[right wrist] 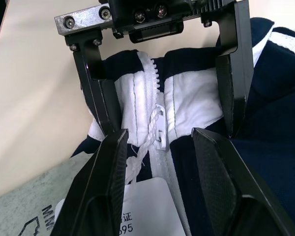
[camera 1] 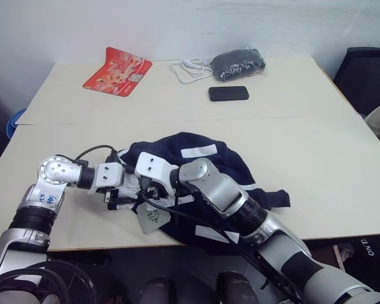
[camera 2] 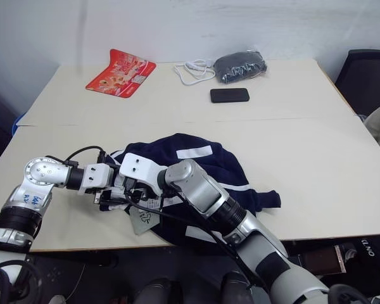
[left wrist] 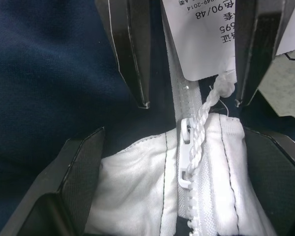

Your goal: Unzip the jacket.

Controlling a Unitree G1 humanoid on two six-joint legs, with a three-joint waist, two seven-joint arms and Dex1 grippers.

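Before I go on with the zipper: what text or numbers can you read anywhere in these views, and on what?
"90/48" and "695", plus Chinese characters too cut off to read: hang tag on the jacket.
"MIN", cut off: grey card by the jacket.
"LNO", cut off: dark object below the table edge.
Blue marks on the left arm: too small.
Red packet: print too small.

Your two arms reach in from each side and meet in the middle. Your left pincer (right wrist: 162, 78) is wide open, fingers far apart. Your right pincer (left wrist: 191, 88) faces it, tips almost touching, its fingers partly apart and holding nothing.
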